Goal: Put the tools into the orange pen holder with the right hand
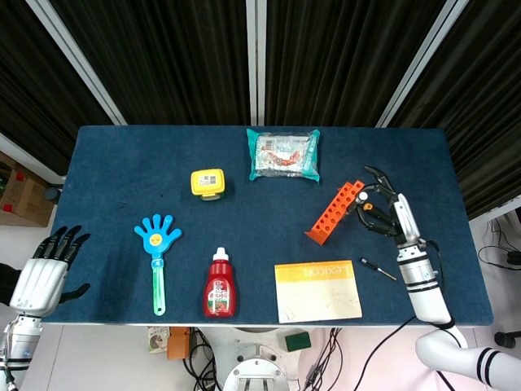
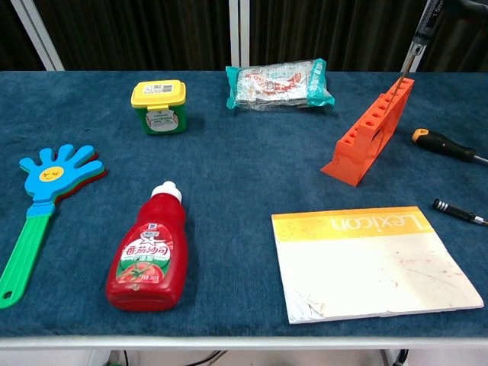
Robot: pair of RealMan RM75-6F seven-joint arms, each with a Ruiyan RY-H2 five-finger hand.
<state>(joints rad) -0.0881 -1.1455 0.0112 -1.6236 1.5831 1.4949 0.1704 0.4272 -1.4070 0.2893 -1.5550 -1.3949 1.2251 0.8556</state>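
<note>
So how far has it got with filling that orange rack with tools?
One tool is going in: the right hand holds a slim tool with its tip at the top of the orange pen holder. No other tool stands in the holder's visible holes. Two are left on the table: a black-handled screwdriver with an orange end, and a small black one. The left hand waits over the table edge.

We see an orange pen holder [image 1: 335, 212], a red sauce bottle [image 2: 148, 253], a blue-and-green hand clapper [image 1: 156, 248] and a dark blue table [image 1: 122, 171].
</note>
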